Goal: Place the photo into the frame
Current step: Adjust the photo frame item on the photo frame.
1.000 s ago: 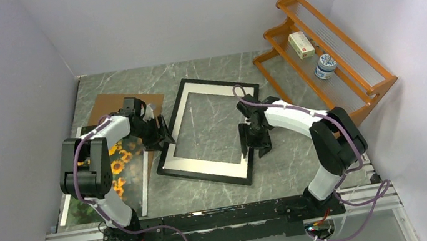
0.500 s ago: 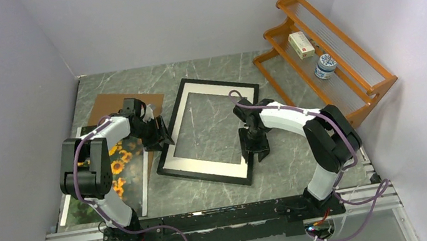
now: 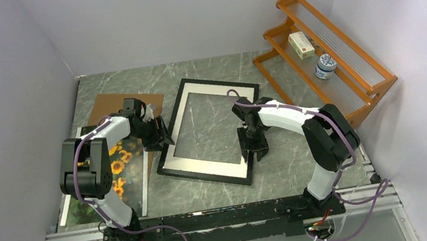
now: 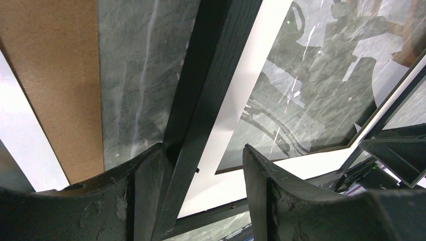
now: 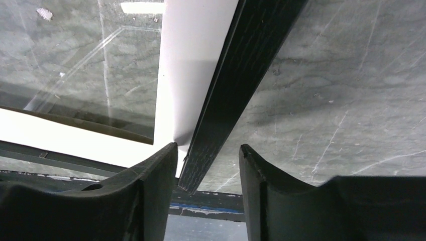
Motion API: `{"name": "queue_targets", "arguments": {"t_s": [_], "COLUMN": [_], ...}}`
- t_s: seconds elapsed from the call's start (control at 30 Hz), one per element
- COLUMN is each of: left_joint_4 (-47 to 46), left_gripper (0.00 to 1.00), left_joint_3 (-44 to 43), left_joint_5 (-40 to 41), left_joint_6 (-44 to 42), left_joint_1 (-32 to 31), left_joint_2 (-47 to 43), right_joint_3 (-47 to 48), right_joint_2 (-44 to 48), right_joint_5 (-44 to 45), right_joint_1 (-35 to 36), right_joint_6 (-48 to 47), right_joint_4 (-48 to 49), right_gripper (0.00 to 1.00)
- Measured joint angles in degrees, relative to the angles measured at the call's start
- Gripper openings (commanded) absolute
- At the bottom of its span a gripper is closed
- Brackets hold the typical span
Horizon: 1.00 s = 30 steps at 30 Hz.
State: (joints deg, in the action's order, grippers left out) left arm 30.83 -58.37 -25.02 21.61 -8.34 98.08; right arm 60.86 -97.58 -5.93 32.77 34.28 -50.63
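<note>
Jaws apart on both sides! The left gripper (image 3: 160, 138) straddles the left rail of the frame (image 3: 209, 130), and the right gripper (image 3: 252, 146) straddles the right rail, neither clamped down.

The left arm is folded high at the elbow over the left of the table (image 3: 281, 168), its white forearm slanting right to the rail. The right arm mirrors it: elbow up at the right, forearm reaching left, wrist pitched down near the frame's near right corner.

The frame lies flat mid-table, white mat (image 3: 205, 169) showing inside, bare marble visible through the pane. The photo (image 3: 119, 169) lies flat on the table left of the frame, partly under the left arm, not in the frame. The brown backing board (image 3: 111, 106) sits beyond it.

From above you can't judge contact. The left wrist view settles it: one finger (image 4: 145, 170) sits at the rail's outer edge, the other hangs over the mat with a gap. The right wrist view shows the black rail between the fingers with daylight either side.

Far right, the orange rack (image 3: 376, 82) carries a white box (image 3: 301, 45) and a blue-and-white jar (image 3: 325, 67).
</note>
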Motion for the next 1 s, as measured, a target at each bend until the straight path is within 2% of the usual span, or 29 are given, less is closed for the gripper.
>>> {"name": "queue_targets", "arguments": {"t_s": [0.3, 0.53, 0.7, 0.83, 1.0], "left_joint_4": [0.0, 0.0, 0.0, 0.0, -0.1], "left_gripper": [0.63, 0.62, 0.63, 0.63, 0.63], "left_joint_3": [0.0, 0.0, 0.0, 0.0, 0.0], "left_joint_5": [0.0, 0.0, 0.0, 0.0, 0.0], "left_joint_6": [0.0, 0.0, 0.0, 0.0, 0.0], "left_joint_1": [0.0, 0.0, 0.0, 0.0, 0.0], "left_joint_2": [0.0, 0.0, 0.0, 0.1, 0.2], "right_joint_3": [0.0, -0.1, -0.2, -0.3, -0.7], "right_joint_2": [0.0, -0.2, -0.2, -0.2, 0.0], "right_joint_5": [-1.2, -2.1, -2.4, -2.7, -3.2], "right_joint_1": [0.0, 0.0, 0.0, -0.2, -0.7], "right_joint_6": [-0.5, -0.9, -0.9, -0.8, -0.4], "right_joint_4": [-0.3, -0.3, -0.2, -0.3, -0.2], "right_gripper": [0.54, 0.36, 0.32, 0.18, 0.08]}}
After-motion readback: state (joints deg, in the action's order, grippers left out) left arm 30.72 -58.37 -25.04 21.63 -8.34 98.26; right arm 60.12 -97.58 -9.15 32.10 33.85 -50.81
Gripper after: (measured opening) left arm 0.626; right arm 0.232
